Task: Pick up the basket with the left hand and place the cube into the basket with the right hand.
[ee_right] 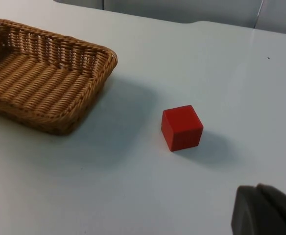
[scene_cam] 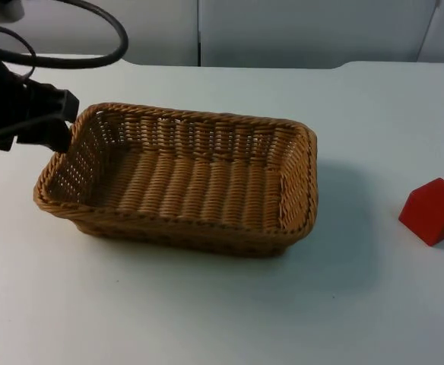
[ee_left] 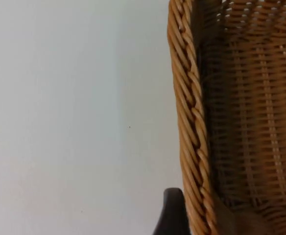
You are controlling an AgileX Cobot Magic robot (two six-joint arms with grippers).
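Left gripper (scene_cam: pixel 61 129): from my seat I see it at the basket's left short end, by the far left corner of the rim, toward the table's left edge; it is right beside the basket rim there, not holding it, one black fingertip (ee_left: pixel 171 213) lying against the outside of the braided rim in its wrist view.
Right gripper: I catch just a dark fingertip (ee_right: pixel 263 210) in the right wrist view, above the bare table on the near side of the cube and apart from it; I cannot tell how its fingers stand.
Basket (scene_cam: pixel 184 179): a rectangular brown wicker one, sitting left of the table's middle with its long side running left to right; nothing lies inside it; a soft shadow spreads over the table off its right end, and whether its base touches the table I cannot tell.
Cube (scene_cam: pixel 432 211): red, resting on the white table (scene_cam: pixel 207 319) close to the right edge, well apart from the basket's right end, turned so one corner faces the near edge.
Backdrop: the grey partition wall (scene_cam: pixel 306 30) closes off the table's far edge.
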